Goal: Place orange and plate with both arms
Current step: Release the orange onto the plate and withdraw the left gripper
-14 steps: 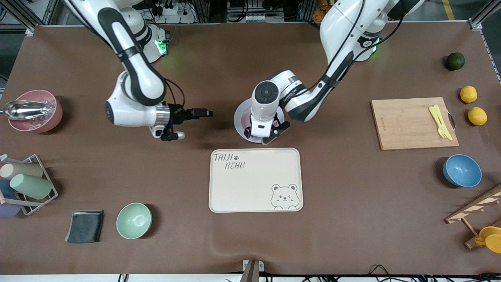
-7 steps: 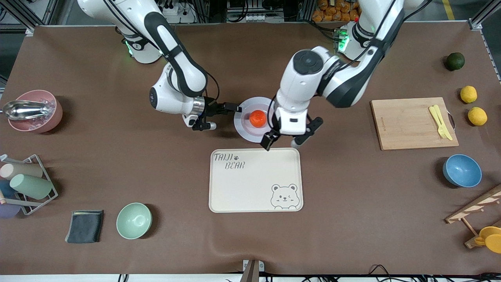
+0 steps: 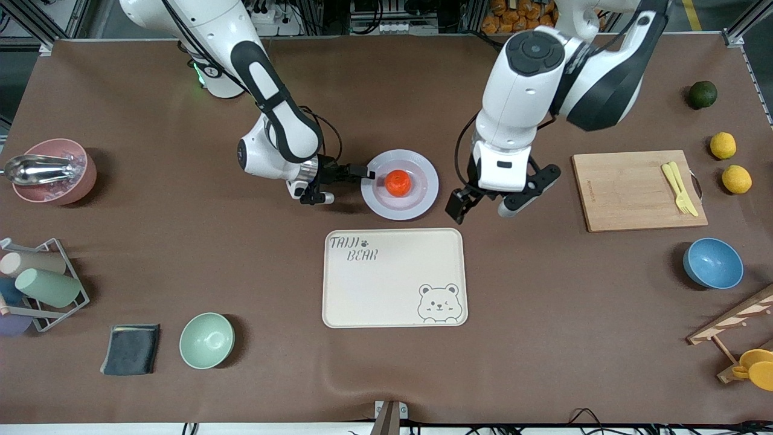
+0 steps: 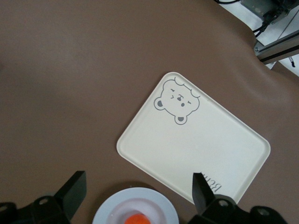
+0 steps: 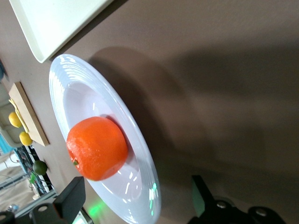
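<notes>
The orange (image 3: 398, 182) sits in the middle of the white-lavender plate (image 3: 423, 196), which lies on the brown table just farther from the front camera than the cream bear tray (image 3: 392, 284). My right gripper (image 3: 364, 173) is low at the plate's rim on the right arm's side, open. In the right wrist view the plate's rim (image 5: 140, 154) runs between its fingers (image 5: 70, 196), with the orange (image 5: 97, 148) close ahead. My left gripper (image 3: 483, 207) hangs open and empty over the bare table beside the plate, toward the left arm's end. Its wrist view shows the plate (image 4: 117, 210) and the orange (image 4: 140, 220).
A wooden cutting board (image 3: 628, 190) with a yellow fork lies toward the left arm's end, with two lemons (image 3: 737, 179), a dark green fruit (image 3: 702, 94) and a blue bowl (image 3: 712, 263). A green bowl (image 3: 206, 340), grey cloth, cup rack and pink bowl (image 3: 54, 171) stand toward the right arm's end.
The left gripper has left the plate and swung toward its own end of the table, uncovering the orange. The right gripper has moved across to the plate's rim.
</notes>
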Tool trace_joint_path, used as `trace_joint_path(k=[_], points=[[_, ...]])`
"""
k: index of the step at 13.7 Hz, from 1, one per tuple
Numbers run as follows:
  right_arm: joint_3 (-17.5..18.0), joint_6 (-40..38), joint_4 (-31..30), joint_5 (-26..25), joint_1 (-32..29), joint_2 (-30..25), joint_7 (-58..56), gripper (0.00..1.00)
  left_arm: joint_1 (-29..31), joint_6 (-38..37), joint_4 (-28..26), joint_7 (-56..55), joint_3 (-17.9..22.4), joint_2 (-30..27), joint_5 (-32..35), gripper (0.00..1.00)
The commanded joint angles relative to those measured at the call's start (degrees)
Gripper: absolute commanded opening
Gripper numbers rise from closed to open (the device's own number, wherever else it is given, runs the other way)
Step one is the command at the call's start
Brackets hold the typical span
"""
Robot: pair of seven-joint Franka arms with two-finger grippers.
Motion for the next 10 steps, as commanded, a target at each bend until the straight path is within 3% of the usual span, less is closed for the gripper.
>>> trace_joint_path(k=[1,3,6,8,10], points=[[-0.32,0.84,1.92,4.91,1.38,2.29,-3.27,1.0,3.59,-7.67,2.87,11.47,-0.26,-2.77,0.93,1.0],[-0.32,0.84,2.01,7.99,1.82,2.47,-4.59,1.0,5.79,-12.07,3.14,17.72,-0.27,-5.13,0.06,1.0],[-0.32,0.84,2.36,12.56,3.48,2.64,-4.94,1.0,12.99,-16.2,2.71,32.2,0.08,-9.17,-8.44,1.0],[-0.32,0.93,2.8,14.15,3.93,2.73,-5.56,1.0,11.26,-19.18,2.79,45.37,7.78,-11.38,-9.53,1.0],[-0.32,0.93,2.97,14.16,3.93,3.26,-6.35,0.98,11.34,-22.27,2.88,54.37,12.02,-12.0,-10.4,1.0]])
